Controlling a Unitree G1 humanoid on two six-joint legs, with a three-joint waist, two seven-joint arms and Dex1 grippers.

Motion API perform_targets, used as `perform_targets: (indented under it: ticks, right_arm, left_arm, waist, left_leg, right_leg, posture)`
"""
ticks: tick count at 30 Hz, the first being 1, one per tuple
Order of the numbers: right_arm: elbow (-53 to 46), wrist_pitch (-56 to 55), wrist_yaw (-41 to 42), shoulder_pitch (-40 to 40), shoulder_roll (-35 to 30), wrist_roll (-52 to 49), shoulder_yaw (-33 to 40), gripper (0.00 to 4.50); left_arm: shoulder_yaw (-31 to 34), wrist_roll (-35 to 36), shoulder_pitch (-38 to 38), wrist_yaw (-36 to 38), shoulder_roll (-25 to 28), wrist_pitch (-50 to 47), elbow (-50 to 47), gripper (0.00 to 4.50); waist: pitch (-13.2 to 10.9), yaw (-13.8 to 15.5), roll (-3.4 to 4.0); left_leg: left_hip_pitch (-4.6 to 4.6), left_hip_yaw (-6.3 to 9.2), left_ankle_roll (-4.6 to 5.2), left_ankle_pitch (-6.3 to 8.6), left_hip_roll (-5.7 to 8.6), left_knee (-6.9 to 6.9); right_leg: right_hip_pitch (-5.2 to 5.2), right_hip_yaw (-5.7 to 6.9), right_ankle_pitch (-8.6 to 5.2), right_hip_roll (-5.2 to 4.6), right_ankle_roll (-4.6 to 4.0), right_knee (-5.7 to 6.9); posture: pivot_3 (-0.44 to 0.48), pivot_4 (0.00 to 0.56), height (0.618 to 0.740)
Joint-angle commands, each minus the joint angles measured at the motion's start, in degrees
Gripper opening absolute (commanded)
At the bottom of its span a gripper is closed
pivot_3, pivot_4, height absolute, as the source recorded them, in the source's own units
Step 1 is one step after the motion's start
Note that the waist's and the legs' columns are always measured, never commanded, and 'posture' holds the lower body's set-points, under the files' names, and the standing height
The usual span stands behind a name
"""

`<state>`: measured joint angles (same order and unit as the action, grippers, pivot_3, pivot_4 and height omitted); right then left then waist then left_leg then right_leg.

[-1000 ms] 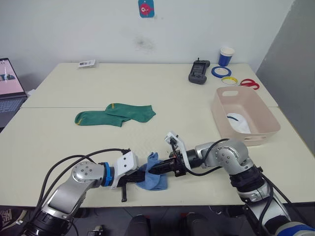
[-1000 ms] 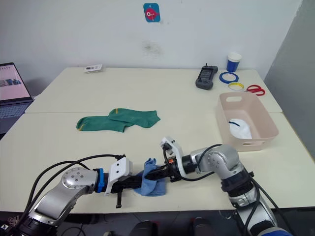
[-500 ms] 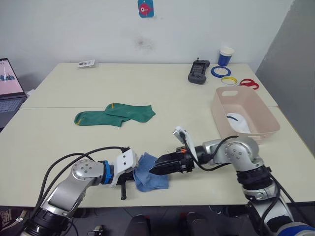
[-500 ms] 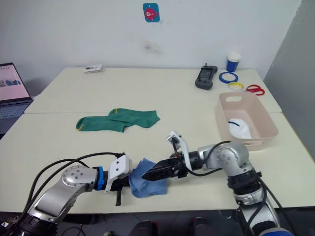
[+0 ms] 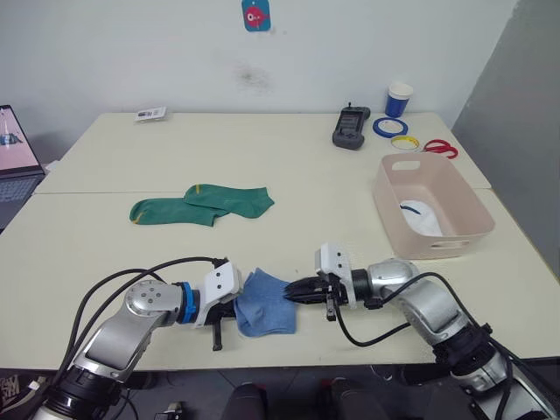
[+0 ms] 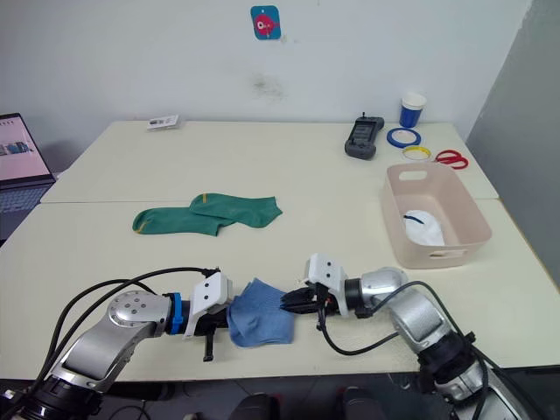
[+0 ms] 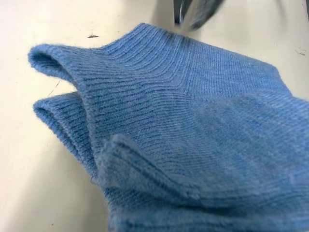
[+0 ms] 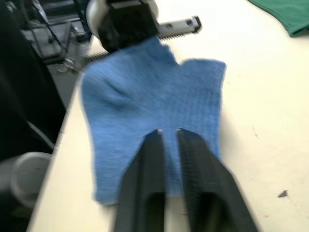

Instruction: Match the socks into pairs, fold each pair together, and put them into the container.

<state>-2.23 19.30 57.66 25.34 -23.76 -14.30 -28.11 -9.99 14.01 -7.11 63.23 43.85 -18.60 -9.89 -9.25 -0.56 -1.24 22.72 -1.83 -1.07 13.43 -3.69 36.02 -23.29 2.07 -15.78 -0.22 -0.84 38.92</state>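
Note:
A pair of light blue socks [image 5: 267, 308] lies flattened near the table's front edge. My left gripper [image 5: 234, 308] is at the pair's left edge, shut on the fabric, which bunches up close in the left wrist view [image 7: 183, 140]. My right gripper [image 5: 294, 293] lies low at the pair's right edge; its fingers [image 8: 157, 159] are almost shut and rest on top of the blue cloth. Two green socks [image 5: 201, 204] with yellow trim lie overlapping at mid-table on the left. The pink container [image 5: 446, 241] stands on the right with white socks [image 5: 421, 218] inside.
A laptop [image 5: 13, 157] sits at the far left. Along the back right are a black handheld device [image 5: 350, 129], a blue cup [image 5: 399, 99], tape rolls [image 5: 385, 128] and red scissors [image 5: 440, 147]. A small card [image 5: 150, 114] lies back left. The table edge [image 5: 289, 360] runs just below the blue socks.
My right gripper has pulled back to the right, from over the blue socks to their right edge. The socks now lie flatter and more spread. The left gripper stays at the left edge.

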Motion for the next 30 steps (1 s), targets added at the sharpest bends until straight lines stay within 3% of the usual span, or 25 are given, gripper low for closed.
perform_targets:
  ticks: [1,11,15,22,25,30]
  right_arm:
    - [1.72,-4.21,1.49,-0.41,0.38,3.49,-1.96,0.03]
    - [4.35,-3.97,1.44,-0.27,2.59,5.41,-0.97,0.03]
    - [0.37,-0.29,3.79,-0.69,1.67,2.71,0.08,0.03]
    - [-9.9,16.32,2.9,-1.67,-1.3,-6.4,6.67,0.03]
    - [-12.46,33.66,-1.89,-0.91,-1.42,-13.29,12.39,0.6]
    - [-12.76,58.44,-9.61,0.98,0.24,-19.81,18.47,2.34]
  left_arm:
    - [0.54,-0.93,0.73,-0.14,1.82,-1.86,1.2,0.0]
    - [13.47,10.7,-1.32,4.41,10.14,-10.58,-4.93,0.0]
    - [15.21,17.68,-2.76,4.65,8.62,-14.57,-10.32,0.0]
    - [6.85,7.99,2.71,1.25,5.78,-6.26,-7.69,0.0]
    - [4.02,2.68,4.04,-0.25,4.75,-0.95,-2.81,0.0]
    - [2.88,0.13,3.97,-0.45,3.74,3.27,2.9,0.0]
  waist:
    - [0.0,0.03,0.0]
    - [-0.09,-0.4,-0.11]
    - [-0.1,-0.39,-0.12]
    - [-0.13,-0.29,-0.16]
    - [-0.16,-0.2,-0.2]
    - [-0.16,0.24,-0.19]
  left_leg:
    - [0.0,0.0,0.0,0.0,0.0,0.0]
    - [-0.03,0.12,0.0,0.0,-0.23,-0.01]
    - [0.03,0.07,-0.01,0.0,-0.1,0.0]
    - [0.05,0.06,-0.02,0.0,0.0,0.0]
    - [0.04,0.07,-0.02,0.0,-0.05,0.0]
    - [0.0,0.08,-0.01,0.0,-0.05,-0.02]
  right_leg:
    - [0.0,0.0,0.0,0.0,0.0,0.0]
    - [-0.02,0.11,-0.04,0.01,-0.08,0.04]
    - [-0.02,0.07,-0.05,0.0,-0.09,0.03]
    - [-0.05,-0.16,-0.04,-0.04,-0.09,-0.03]
    - [-0.05,-0.05,-0.04,-0.2,-0.11,0.01]
    - [-0.02,0.01,-0.01,-0.29,-0.47,0.03]
  posture:
    - [0.0,0.15,0.74]
    - [0.0,0.15,0.74]
    - [0.0,0.15,0.74]
    - [0.0,0.15,0.74]
    - [0.0,0.15,0.74]
    - [0.0,0.15,0.74]
